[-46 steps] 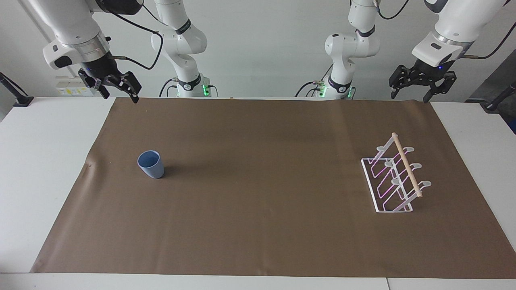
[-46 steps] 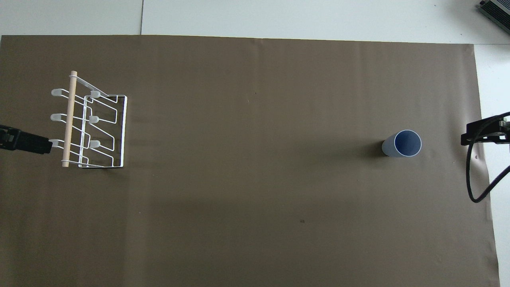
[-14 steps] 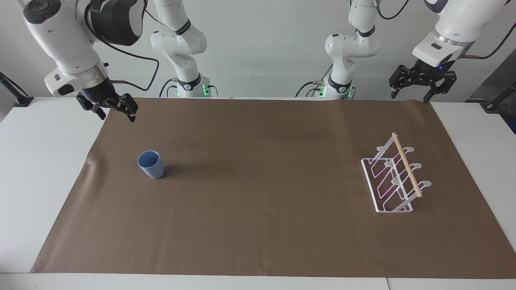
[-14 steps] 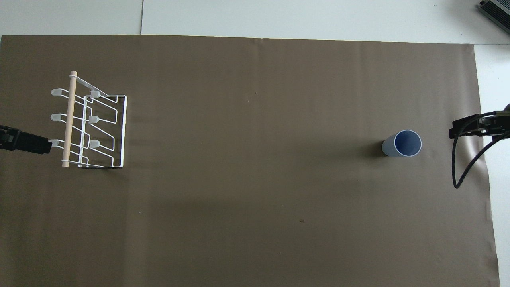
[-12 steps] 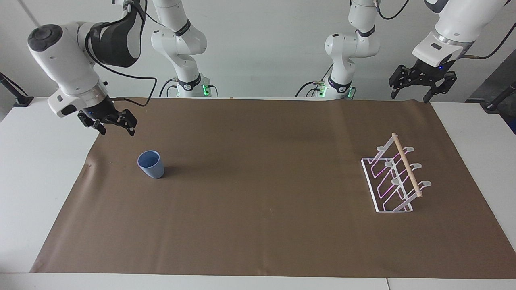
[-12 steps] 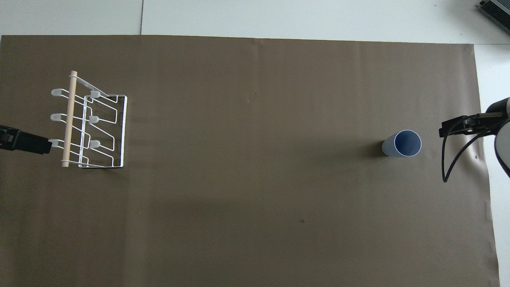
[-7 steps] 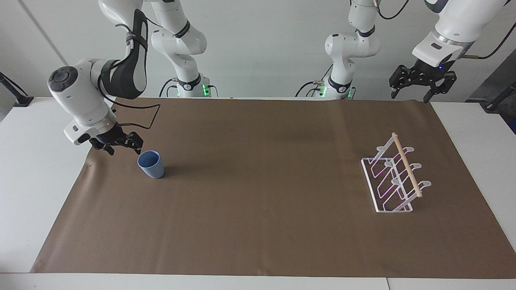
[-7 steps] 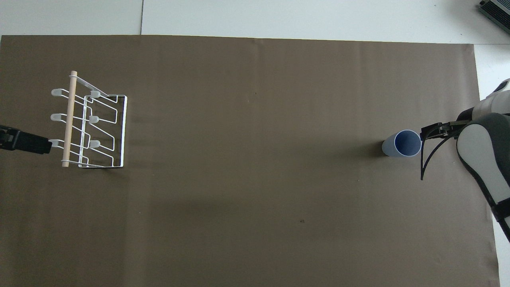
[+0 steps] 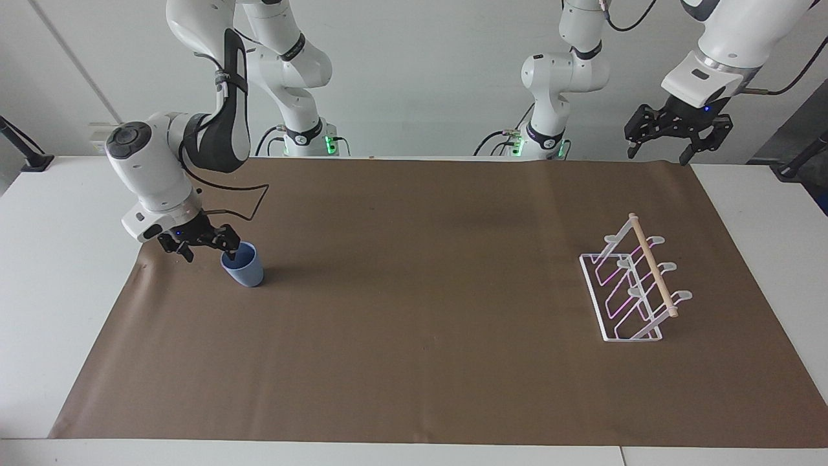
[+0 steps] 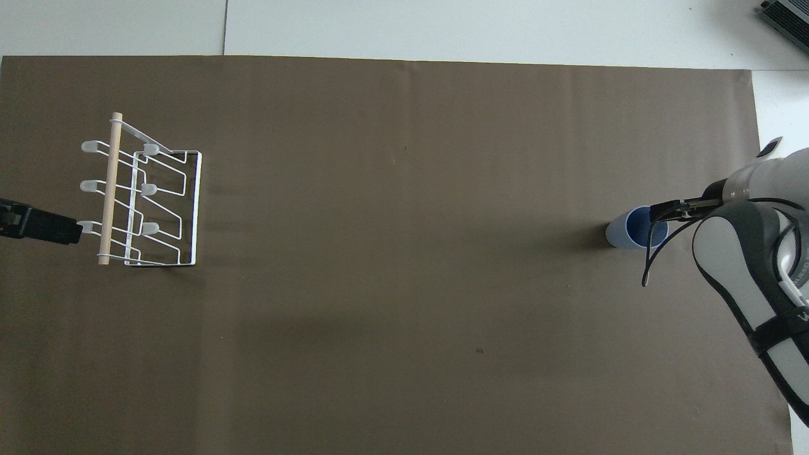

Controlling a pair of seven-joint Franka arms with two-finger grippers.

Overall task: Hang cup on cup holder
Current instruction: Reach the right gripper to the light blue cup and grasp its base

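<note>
The right hand [image 9: 207, 250] is standing wide, low beside the cup [image 9: 244, 268], one fingertip at its rim, gripping nothing. The cup, light blue and tapering, is standing upright, mouth up, on brown paper [image 9: 414, 362] toward the right arm's end of the counter [image 9: 45, 310]. The left hand [image 9: 677, 137] is waiting, wide and empty, over the counter's other end. The white wire cup holder [image 9: 631, 291] is sitting well apart, its wooden dowel [image 9: 653, 266] running away from the robots.
</note>
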